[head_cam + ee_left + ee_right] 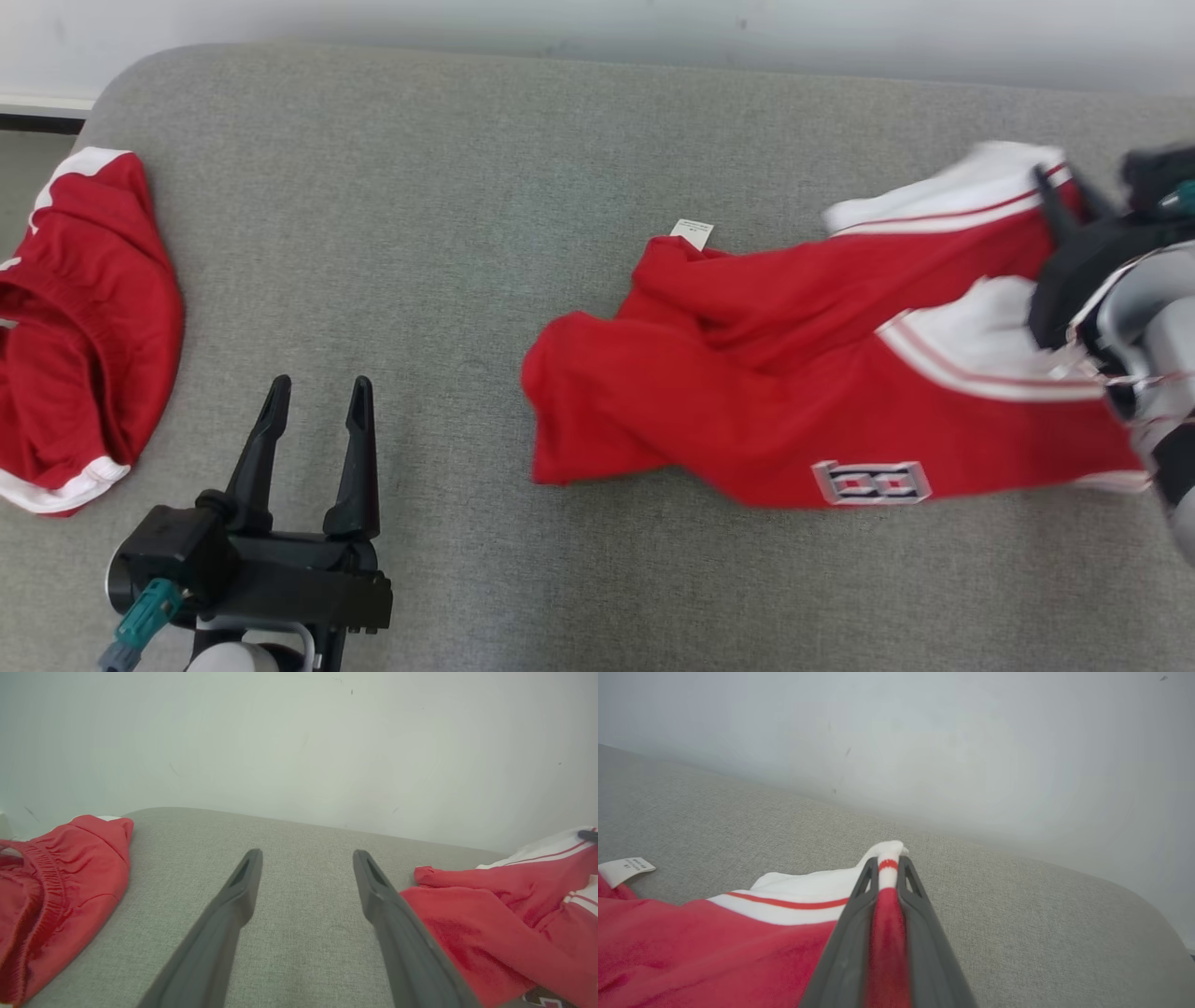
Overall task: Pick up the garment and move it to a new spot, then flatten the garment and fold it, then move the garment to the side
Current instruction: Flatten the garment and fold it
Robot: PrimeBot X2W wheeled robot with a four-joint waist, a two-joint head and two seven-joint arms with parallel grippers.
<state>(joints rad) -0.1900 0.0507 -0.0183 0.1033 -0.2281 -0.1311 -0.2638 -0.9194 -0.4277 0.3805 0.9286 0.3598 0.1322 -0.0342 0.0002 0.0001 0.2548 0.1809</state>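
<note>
The garment (794, 373) is a red sports piece with white, red-striped trim and a small number patch. It lies crumpled on the right half of the grey cushion, a white label sticking out at its far edge. My right gripper (1060, 201) is at the garment's far right end. In the right wrist view that gripper (888, 863) is shut on a fold of the garment's (691, 942) red cloth and white hem. My left gripper (320, 385) hovers open over bare cushion at the lower left, holding nothing. The left wrist view shows its fingers (306, 854) spread, the garment (504, 919) to their right.
A second red garment (84, 308) with white trim and an elastic waistband lies bunched at the cushion's left edge, also in the left wrist view (56, 882). The grey cushion (467, 187) ends at a pale wall (597, 23) along the back.
</note>
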